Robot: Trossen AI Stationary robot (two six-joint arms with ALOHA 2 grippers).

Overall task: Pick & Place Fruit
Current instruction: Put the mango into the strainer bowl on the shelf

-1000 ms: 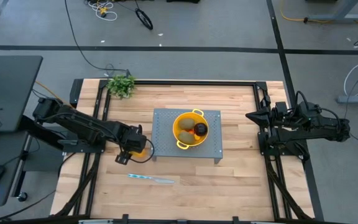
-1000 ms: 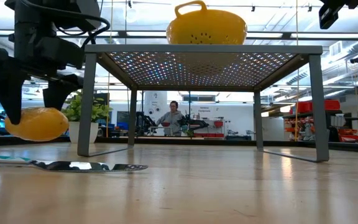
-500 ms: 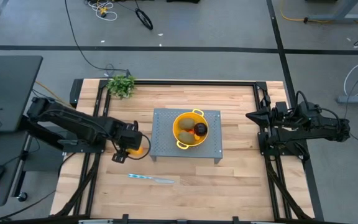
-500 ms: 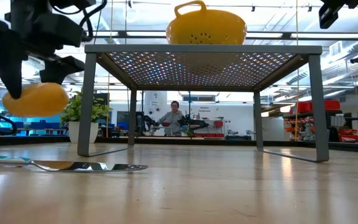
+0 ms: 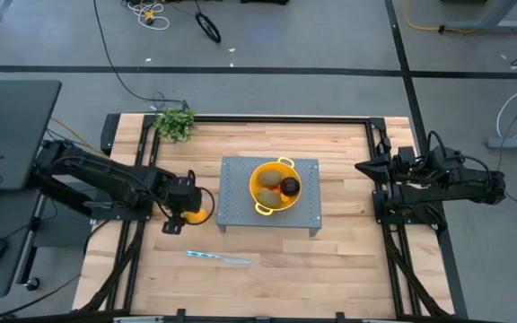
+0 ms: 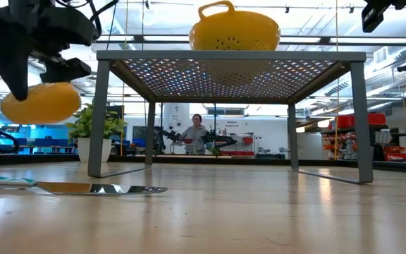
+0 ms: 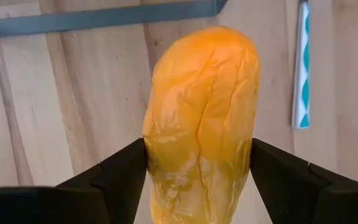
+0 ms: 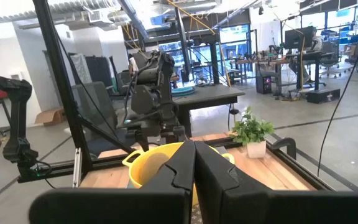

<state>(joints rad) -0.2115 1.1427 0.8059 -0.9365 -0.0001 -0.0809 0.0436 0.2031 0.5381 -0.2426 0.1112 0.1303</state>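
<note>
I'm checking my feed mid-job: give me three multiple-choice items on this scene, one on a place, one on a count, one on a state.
1. Where is the yellow colander?
A. on the grey perforated stand
B. on the bare wood by the knife
C. on the floor

2. How many brownish-green oval fruits lie in the colander?
A. none
B. two
C. five

3. What is the left pincer doing?
A. hanging open and empty
B. holding the yellow-orange fruit clear of the table
C. gripping the knife

Answers: 1 A, the high view shows it sitting on the stand. 2 B, two ovals show beside a dark round fruit. 3 B, the left wrist view shows the fingers against its sides; the low view shows it in the air.
</note>
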